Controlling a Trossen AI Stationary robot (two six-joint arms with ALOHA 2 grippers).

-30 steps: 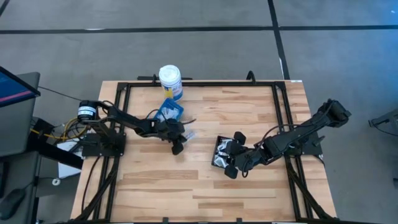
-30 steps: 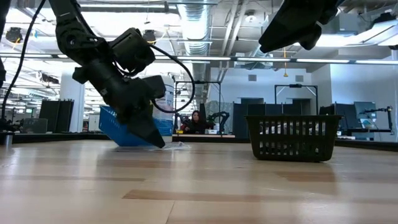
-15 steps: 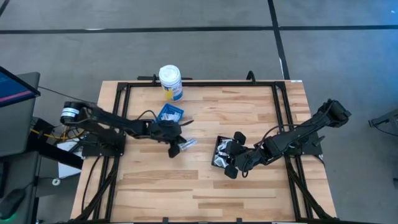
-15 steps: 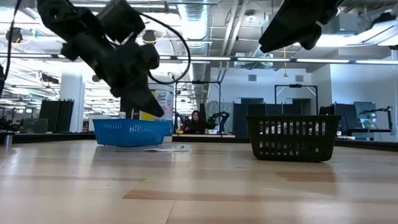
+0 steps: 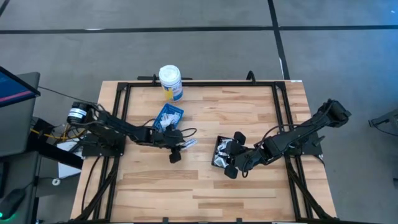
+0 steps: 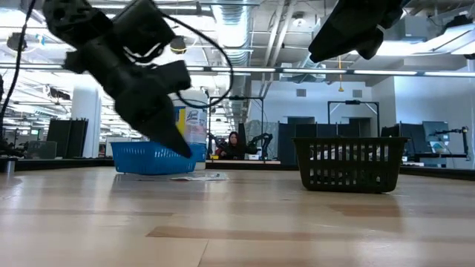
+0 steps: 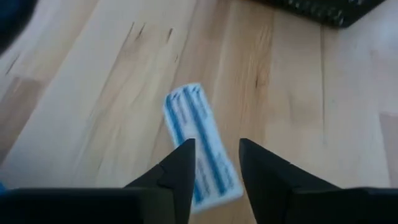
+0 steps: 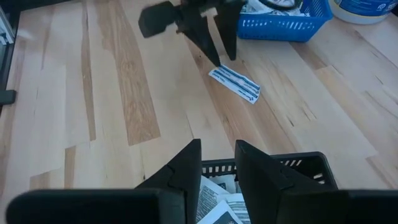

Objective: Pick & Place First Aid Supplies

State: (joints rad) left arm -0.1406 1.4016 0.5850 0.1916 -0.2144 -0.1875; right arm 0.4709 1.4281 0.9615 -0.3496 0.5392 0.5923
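Lying flat on the pale wooden table (image 5: 205, 186), a narrow white paper packet with blue print (image 5: 189, 143) rests just beside the small blue plastic basket (image 5: 169, 115), which holds more white packets. The left gripper (image 5: 178, 147) hovers right over this loose strip with its two dark fingers parted and nothing between them; the left wrist view shows the packet (image 7: 200, 148) on bare wood beneath the gap. Behind the blue basket stands a white round tub with a yellow label (image 5: 170, 82). Near the table's middle, the right gripper (image 5: 231, 163) hangs above a small black mesh basket (image 5: 218, 154) holding squarish white packets with dark print; its fingers stand a little apart, holding nothing. The right wrist view and the high view look inside that basket (image 8: 273, 167). The low view hides both baskets' contents behind their walls, and a seated person (image 6: 236, 145) shows far back in the room.
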